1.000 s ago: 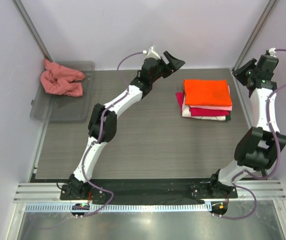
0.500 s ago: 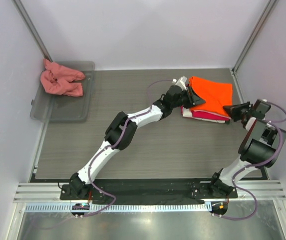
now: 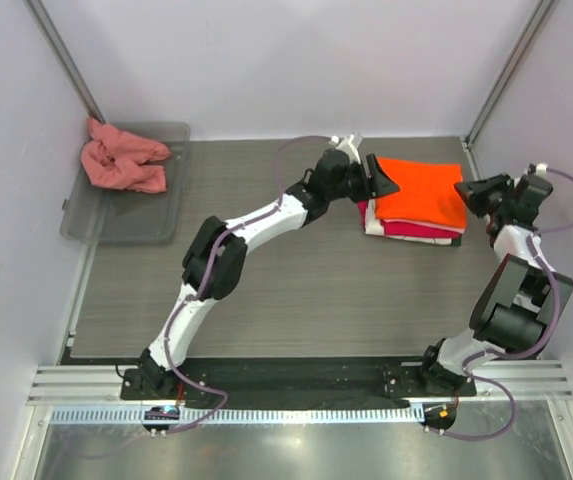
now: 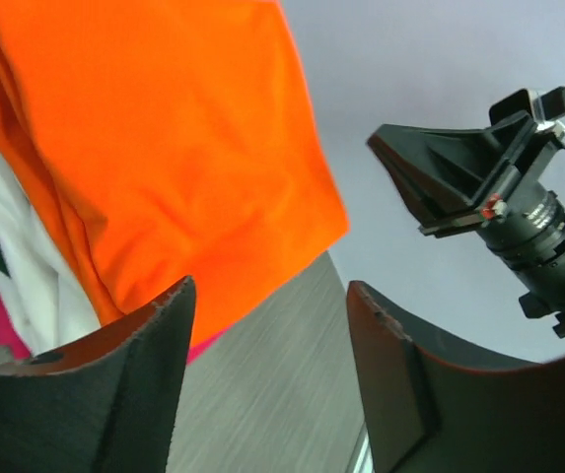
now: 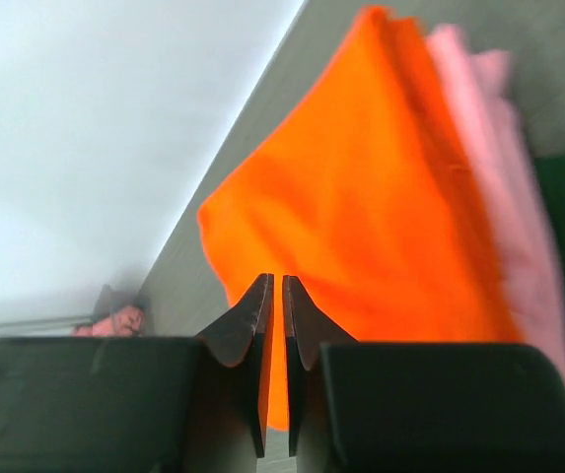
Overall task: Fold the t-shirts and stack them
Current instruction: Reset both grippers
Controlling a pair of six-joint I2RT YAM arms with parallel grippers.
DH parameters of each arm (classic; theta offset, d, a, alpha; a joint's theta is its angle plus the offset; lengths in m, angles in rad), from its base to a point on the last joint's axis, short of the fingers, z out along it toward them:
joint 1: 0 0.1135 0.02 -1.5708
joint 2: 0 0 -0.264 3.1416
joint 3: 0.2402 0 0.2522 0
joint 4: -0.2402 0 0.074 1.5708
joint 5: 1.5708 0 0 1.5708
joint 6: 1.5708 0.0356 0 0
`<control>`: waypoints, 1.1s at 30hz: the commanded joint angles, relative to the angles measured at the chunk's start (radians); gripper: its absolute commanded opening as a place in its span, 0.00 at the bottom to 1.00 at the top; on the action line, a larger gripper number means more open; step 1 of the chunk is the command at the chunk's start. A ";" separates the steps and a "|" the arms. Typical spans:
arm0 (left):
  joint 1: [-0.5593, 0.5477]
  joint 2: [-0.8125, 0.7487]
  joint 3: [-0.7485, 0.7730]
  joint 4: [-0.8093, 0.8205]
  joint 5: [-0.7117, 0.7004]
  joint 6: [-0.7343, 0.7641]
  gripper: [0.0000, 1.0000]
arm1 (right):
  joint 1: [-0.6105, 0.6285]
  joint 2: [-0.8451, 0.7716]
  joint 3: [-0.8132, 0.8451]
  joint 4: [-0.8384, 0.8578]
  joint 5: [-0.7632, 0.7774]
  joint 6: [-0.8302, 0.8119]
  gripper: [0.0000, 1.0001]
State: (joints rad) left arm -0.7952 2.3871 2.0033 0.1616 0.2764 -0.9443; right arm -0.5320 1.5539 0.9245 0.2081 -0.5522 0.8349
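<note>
T-shirts, four by colour: three lie folded in one stack, the orange shirt (image 3: 421, 190) on top with the light pink shirt (image 5: 499, 197) and the crimson shirt (image 3: 406, 229) under it (a white and a dark layer peek out too). The salmon-pink shirt (image 3: 121, 160) sits crumpled in the grey tray (image 3: 151, 225), far left of the stack. The left gripper (image 3: 378, 178) is at the stack's left edge, jaws spread wide around nothing. The right gripper (image 3: 481, 192) is just right of the stack, jaws pressed nearly together, pinching nothing. The table (image 3: 296, 290) stretches between stack and tray.

A grey plastic tray (image 3: 148, 216) (translucent) sits at the table's (image 3: 296, 292) far-left corner.
</note>
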 commanded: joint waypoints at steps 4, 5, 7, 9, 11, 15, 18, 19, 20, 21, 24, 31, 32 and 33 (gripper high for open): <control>0.066 -0.311 -0.119 -0.209 -0.140 0.125 0.69 | 0.232 -0.034 0.226 -0.284 0.113 -0.265 0.15; 0.092 -0.369 -0.186 -0.253 -0.158 0.133 0.71 | 0.300 -0.016 0.258 -0.323 0.135 -0.319 0.15; 0.122 -0.429 -0.245 -0.303 -0.221 0.156 0.75 | 0.374 0.049 0.335 -0.413 0.161 -0.365 0.15; 0.171 -0.498 -0.331 -0.352 -0.243 0.180 0.78 | 0.478 0.119 0.411 -0.501 0.248 -0.422 0.16; 0.220 -0.538 -0.383 -0.382 -0.261 0.185 0.82 | 0.574 0.172 0.462 -0.551 0.326 -0.465 0.17; 0.277 -0.644 -0.553 -0.402 -0.307 0.216 0.93 | 0.702 0.300 0.606 -0.683 0.495 -0.519 0.19; 0.300 -0.680 -0.610 -0.441 -0.384 0.225 1.00 | 0.762 0.406 0.689 -0.743 0.607 -0.539 0.20; 0.306 -0.698 -0.644 -0.445 -0.387 0.231 1.00 | 0.768 0.429 0.706 -0.753 0.623 -0.539 0.20; 0.318 -0.707 -0.658 -0.451 -0.394 0.236 1.00 | 0.777 0.483 0.724 -0.772 0.647 -0.537 0.20; 0.323 -0.716 -0.676 -0.450 -0.401 0.237 0.99 | 0.791 0.506 0.766 -0.788 0.685 -0.537 0.20; 0.327 -0.747 -0.735 -0.444 -0.422 0.242 1.00 | 0.811 0.601 0.847 -0.851 0.773 -0.534 0.18; 0.327 -0.790 -0.848 -0.386 -0.436 0.245 1.00 | 0.825 0.722 0.922 -0.935 0.954 -0.554 0.18; 0.329 -0.799 -0.868 -0.375 -0.439 0.243 1.00 | 0.823 0.730 0.916 -0.947 1.006 -0.562 0.18; 0.330 -0.804 -0.879 -0.372 -0.440 0.245 1.00 | 0.823 0.739 0.913 -0.951 1.026 -0.565 0.18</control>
State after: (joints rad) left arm -0.4747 1.6268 1.1549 -0.2676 -0.1291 -0.7200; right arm 0.2916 2.2620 1.8153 -0.6693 0.3164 0.2970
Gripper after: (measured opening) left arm 0.994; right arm 0.181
